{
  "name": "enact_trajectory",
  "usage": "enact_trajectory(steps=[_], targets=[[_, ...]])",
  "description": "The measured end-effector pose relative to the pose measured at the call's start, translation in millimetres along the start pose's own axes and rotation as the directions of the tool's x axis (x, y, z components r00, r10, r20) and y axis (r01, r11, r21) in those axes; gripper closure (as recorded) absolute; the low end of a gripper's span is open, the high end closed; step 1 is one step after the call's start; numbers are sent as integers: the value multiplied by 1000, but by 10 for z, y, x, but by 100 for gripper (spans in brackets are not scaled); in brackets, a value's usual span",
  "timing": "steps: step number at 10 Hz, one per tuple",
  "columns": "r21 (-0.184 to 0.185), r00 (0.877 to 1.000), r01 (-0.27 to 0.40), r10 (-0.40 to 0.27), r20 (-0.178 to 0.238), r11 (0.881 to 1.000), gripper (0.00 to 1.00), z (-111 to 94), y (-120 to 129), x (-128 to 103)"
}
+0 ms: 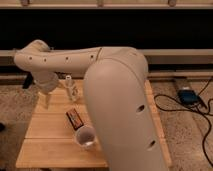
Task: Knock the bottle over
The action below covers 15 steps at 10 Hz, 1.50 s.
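Dark wall panels with a pale rail fill the background, and speckled floor (187,142) lies around a light wooden counter (50,145). On the floor to the right sits a small blue-grey box (186,95) with black cables (206,131) trailing from it.

A thick white arm (117,100) rises in the foreground and covers much of the counter's right half. It reaches left along the back, bends at a rounded joint and turns down over the counter's back left corner. The end effector (45,101) hangs there, pointing down, well above the wood near the left edge. It is open, and nothing shows in its grip.

The bottle (71,89) stands upright at the back of the counter, cap end up, just right of the end effector and apart from it. Nearer the front lies a flat dark packet (74,118) with orange marks, set at a slant. A round white cup (85,136) stands just in front of the packet, mouth up, close beside the arm's bulk.
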Motion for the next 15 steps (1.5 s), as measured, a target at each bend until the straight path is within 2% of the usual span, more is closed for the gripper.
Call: enact_trajectory(steps=[3, 6, 8, 11, 15], targets=[[45, 999, -42, 42, -10, 998, 20, 93, -655, 43], [79, 997, -80, 81, 0, 994, 20, 219, -1168, 92], [65, 994, -103, 100, 44, 993, 20, 343, -1343, 80], [16, 988, -107, 105, 110, 994, 20, 450, -1371, -59], [-16, 981, -107, 108, 159, 994, 20, 523, -1488, -193]])
